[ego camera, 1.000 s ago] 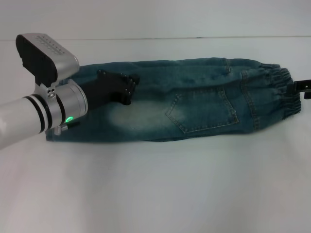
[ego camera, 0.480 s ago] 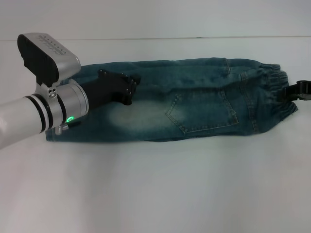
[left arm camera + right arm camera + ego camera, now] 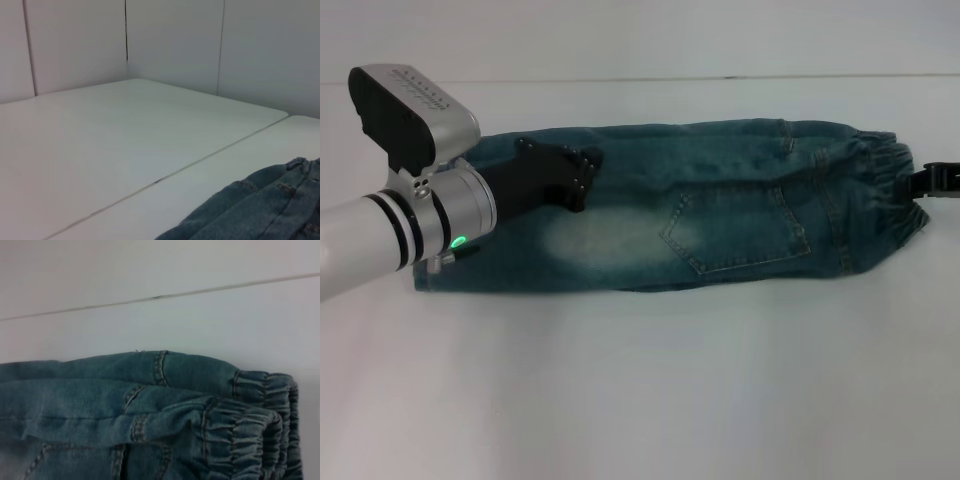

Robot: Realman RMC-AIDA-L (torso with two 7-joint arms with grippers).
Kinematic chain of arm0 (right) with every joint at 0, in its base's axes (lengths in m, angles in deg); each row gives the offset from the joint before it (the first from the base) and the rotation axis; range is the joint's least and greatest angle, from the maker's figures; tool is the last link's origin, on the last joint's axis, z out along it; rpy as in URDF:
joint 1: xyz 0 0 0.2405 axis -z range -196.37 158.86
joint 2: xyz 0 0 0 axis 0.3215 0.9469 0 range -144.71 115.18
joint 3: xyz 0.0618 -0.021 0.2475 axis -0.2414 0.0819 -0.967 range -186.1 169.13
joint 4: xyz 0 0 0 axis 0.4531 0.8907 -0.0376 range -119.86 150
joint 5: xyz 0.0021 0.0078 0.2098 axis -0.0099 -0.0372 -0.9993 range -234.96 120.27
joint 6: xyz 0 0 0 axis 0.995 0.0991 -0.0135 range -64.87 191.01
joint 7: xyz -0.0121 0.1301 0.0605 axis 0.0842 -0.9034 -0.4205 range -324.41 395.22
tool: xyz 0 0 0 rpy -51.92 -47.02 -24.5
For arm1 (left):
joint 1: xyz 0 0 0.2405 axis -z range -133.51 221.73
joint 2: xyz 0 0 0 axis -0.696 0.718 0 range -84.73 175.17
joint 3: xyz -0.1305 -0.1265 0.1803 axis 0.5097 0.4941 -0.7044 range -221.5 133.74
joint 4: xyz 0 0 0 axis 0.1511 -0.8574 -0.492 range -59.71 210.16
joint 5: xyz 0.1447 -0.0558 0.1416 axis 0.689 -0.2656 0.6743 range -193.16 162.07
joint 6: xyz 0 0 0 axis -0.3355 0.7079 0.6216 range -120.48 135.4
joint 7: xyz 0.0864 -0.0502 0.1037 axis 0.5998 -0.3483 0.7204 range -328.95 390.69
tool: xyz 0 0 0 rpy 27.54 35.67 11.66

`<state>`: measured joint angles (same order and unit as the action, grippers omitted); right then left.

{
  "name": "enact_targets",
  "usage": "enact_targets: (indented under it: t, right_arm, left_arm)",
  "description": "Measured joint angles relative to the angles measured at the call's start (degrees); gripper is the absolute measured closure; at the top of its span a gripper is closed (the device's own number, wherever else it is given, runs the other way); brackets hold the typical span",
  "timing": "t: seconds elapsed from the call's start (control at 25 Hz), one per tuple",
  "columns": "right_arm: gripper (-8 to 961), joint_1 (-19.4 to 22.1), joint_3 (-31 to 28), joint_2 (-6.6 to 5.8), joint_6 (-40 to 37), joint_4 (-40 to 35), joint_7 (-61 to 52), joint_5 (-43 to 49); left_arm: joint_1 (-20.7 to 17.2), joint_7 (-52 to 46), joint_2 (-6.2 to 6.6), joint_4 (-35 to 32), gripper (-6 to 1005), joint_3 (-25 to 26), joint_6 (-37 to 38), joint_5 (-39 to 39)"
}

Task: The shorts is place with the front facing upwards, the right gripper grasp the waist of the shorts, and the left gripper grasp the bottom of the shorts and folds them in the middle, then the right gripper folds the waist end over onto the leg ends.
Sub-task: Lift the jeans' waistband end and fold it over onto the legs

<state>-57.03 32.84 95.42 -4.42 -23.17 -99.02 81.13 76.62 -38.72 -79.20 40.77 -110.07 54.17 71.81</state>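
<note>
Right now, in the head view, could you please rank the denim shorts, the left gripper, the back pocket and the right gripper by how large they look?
1. Denim shorts.
2. Left gripper, though it is nearer the camera, so its rank over the pocket is unsure.
3. Back pocket.
4. Right gripper, mostly out of frame at the waist of the shorts.

The shorts (image 3: 720,215) are blue denim, faded pale mid-leg, tan-stitched. White table (image 3: 640,390). Black left gripper (image 3: 582,180), silver wrist
</note>
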Motion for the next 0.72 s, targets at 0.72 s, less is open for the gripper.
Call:
enact_targets:
  t: [0.72]
  right_arm:
    - [858,4.3,-10.3,-1.08,-13.9,-9.9,2.9,-9.6]
  left_arm:
    - [2.3,12.9,-0.22,8.6,999,-4.5,-0.5,-19.0]
